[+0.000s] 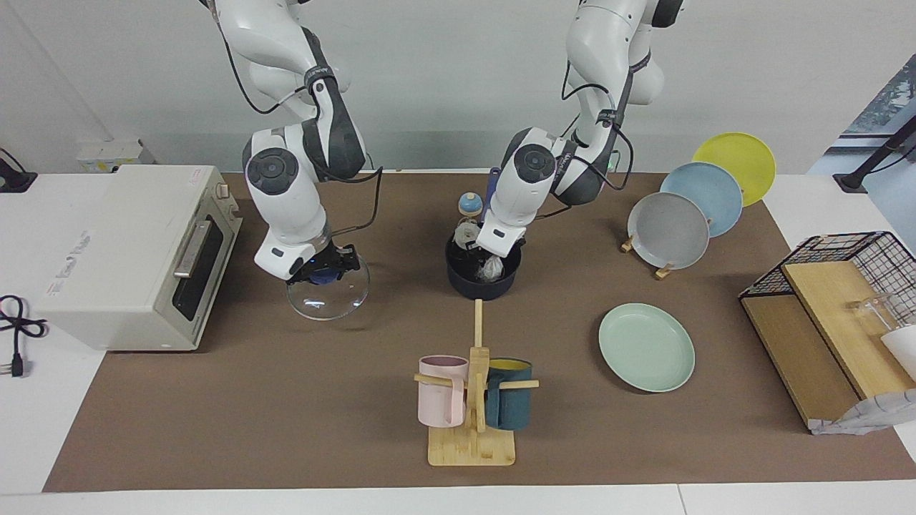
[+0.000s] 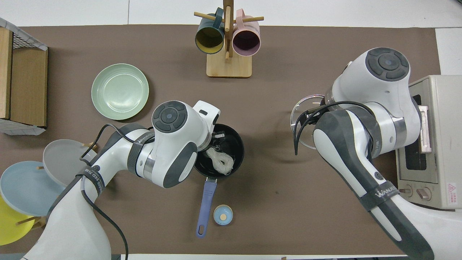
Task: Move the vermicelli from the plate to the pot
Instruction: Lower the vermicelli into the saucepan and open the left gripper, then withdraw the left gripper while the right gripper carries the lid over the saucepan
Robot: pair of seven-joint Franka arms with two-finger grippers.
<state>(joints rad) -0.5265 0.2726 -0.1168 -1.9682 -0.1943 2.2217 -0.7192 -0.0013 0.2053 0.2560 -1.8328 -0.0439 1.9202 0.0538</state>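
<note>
At frame centre the left gripper (image 1: 485, 259), fingers clenched on the whitish vermicelli bundle (image 2: 221, 161), should release low inside the dark round pot (image 2: 236, 139), while the right gripper (image 1: 320, 272) grasps the glass lid (image 1: 330, 300).

The whitish vermicelli (image 2: 221, 162) lies bundled inside the small dark pot (image 2: 236, 142), whose blue handle points toward the robots. The mint-green plate (image 2: 120, 91) sits bare, farther out toward the left arm's end.

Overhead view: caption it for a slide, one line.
Left gripper lowers vermicelli into the pot; right gripper holds a glass lid; green plate empty.
</note>
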